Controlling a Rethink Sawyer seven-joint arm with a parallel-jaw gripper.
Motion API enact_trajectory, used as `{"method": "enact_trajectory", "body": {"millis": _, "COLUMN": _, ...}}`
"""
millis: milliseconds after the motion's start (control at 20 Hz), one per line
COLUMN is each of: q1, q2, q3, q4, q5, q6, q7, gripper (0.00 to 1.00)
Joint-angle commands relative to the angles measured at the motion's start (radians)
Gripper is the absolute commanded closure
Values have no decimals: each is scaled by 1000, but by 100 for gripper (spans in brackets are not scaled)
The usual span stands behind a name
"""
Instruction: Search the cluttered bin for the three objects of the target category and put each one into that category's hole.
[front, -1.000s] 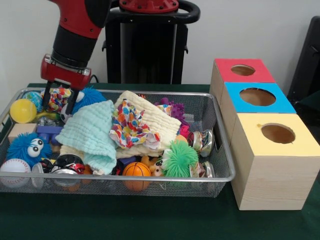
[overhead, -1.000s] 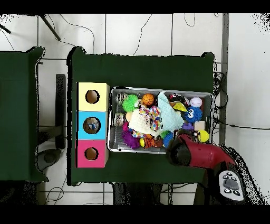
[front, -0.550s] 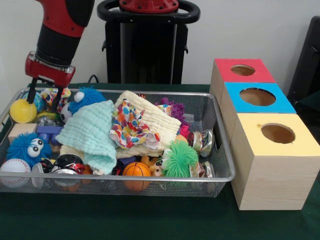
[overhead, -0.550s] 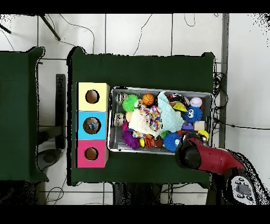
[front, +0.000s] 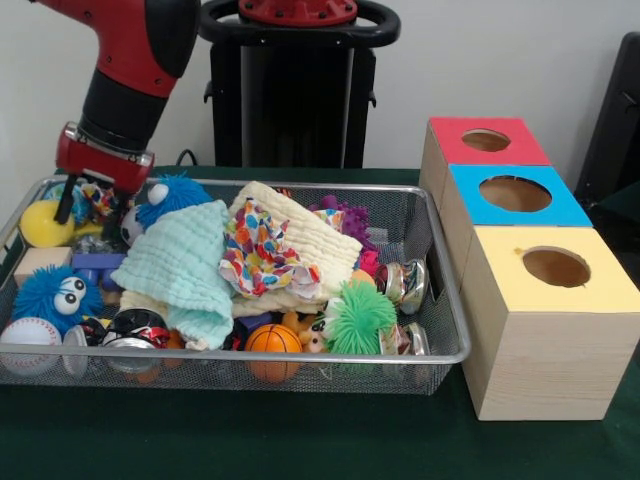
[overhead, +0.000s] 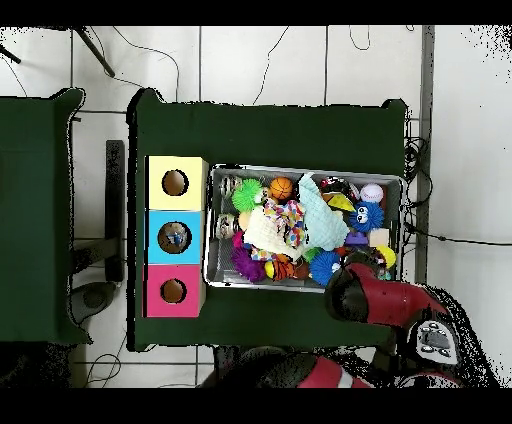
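Observation:
My gripper (front: 88, 212) is open and reaches down into the back-left corner of the wire bin (front: 440, 300). Its fingers stand on either side of a multicoloured spotted toy (front: 95, 196). A yellow ball (front: 36, 225) lies just left of it, and a blue fuzzy toy with eyes (front: 172, 192) just right. A baseball (front: 28, 335), a small basketball (front: 272, 340) and a green spiky ball (front: 358, 318) lie along the bin's front. In the overhead view the red arm (overhead: 375, 297) hides the gripper. Three boxes carry holes: red (front: 487, 140), blue (front: 515, 193), yellow (front: 556, 267).
A mint cloth (front: 180, 265), a patterned cloth (front: 258, 250) and a cream cloth (front: 315, 238) cover the bin's middle. Metal cans (front: 405, 283) and a second blue fuzzy toy (front: 50, 293) lie among the clutter. The boxes stand close to the bin's right side.
The gripper moved left along the bin's back edge, then sank lower into the corner around the spotted toy. The objects in the bin have not shifted.

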Motion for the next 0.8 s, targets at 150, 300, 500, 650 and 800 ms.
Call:
{"method": "enact_trajectory", "body": {"millis": 150, "q1": 28, "q2": 151, "q3": 12, "q4": -101, "q5": 88, "q6": -96, "q7": 176, "gripper": 0}}
{"method": "enact_trajectory", "body": {"millis": 300, "q1": 22, "q2": 144, "q3": 19, "q4": -95, "q5": 88, "q6": -89, "q7": 167, "gripper": 0}}
{"method": "enact_trajectory", "body": {"millis": 500, "q1": 14, "q2": 157, "q3": 32, "q4": -114, "q5": 90, "q6": -90, "q7": 161, "gripper": 0}}
{"method": "enact_trajectory", "body": {"millis": 650, "q1": 6, "q2": 163, "q3": 40, "q4": -123, "q5": 84, "q6": -88, "q7": 154, "gripper": 0}}
{"method": "enact_trajectory", "body": {"millis": 800, "q1": -26, "q2": 131, "q3": 80, "q4": -99, "q5": 33, "q6": 0, "q7": 104, "gripper": 0}}
